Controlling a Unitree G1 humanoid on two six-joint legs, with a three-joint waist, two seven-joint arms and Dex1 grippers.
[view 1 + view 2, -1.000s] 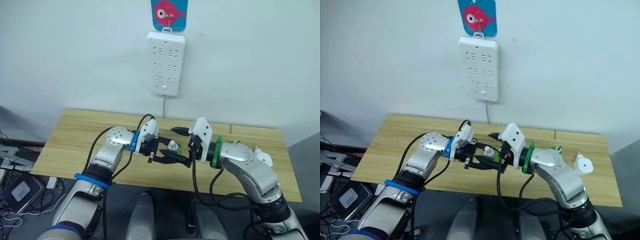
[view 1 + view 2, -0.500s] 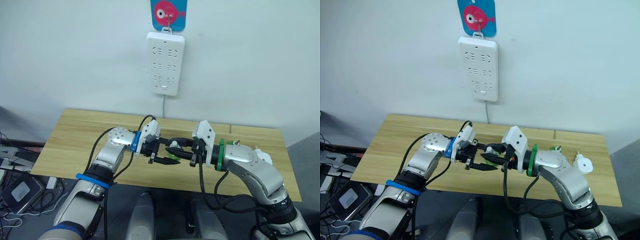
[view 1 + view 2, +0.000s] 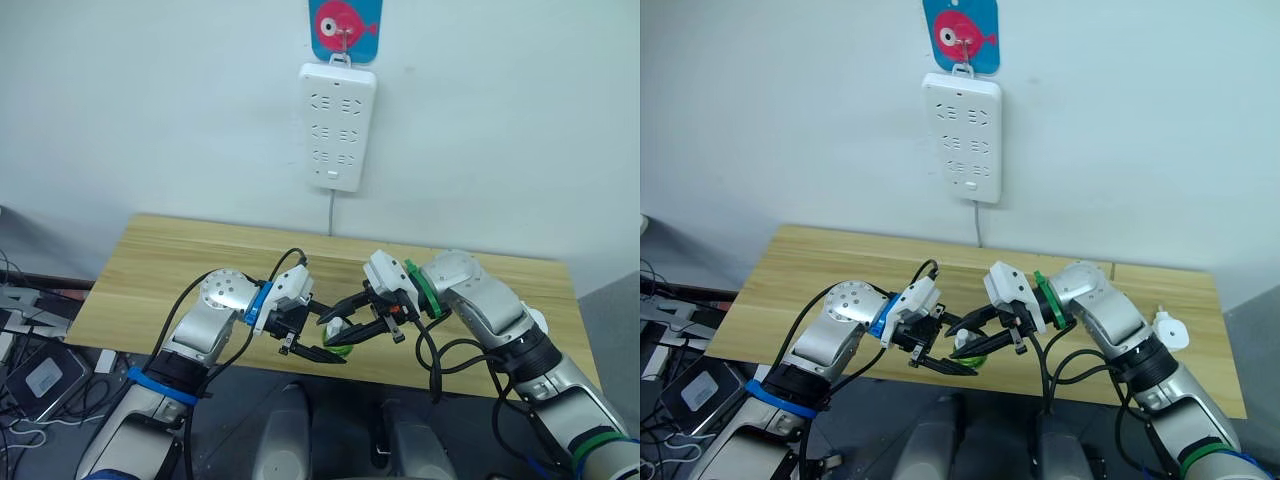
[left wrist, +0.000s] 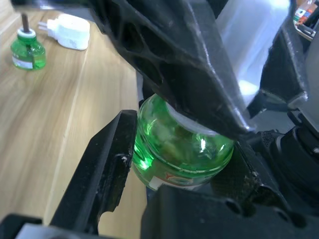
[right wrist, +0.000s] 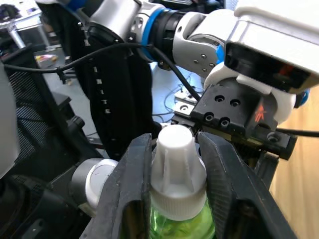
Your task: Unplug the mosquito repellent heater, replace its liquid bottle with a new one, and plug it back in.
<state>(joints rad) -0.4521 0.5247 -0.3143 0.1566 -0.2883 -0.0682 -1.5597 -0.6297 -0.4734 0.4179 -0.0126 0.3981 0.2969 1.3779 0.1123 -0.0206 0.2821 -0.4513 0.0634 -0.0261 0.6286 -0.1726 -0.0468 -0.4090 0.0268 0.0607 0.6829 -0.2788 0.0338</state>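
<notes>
A white wall backs a wooden table (image 3: 160,270); on the wall hangs a white power strip (image 3: 338,127) beneath a blue card with a pink fish (image 3: 344,22). Above the table's front edge the two grippers meet over one green liquid bottle (image 3: 974,347) with a white cap (image 5: 174,147). The right gripper (image 5: 172,177) is clamped on the bottle's white cap and neck, one finger on either side. The left gripper (image 4: 174,164) is closed around the bottle's green body, its black fingers (image 4: 107,169) pressed against the glass. The mosquito repellent heater (image 3: 1171,331) lies on the table near the far right edge, well apart from both grippers. In the left wrist view it appears just beside a second green bottle (image 4: 27,49) standing upright with a dark wick
</notes>
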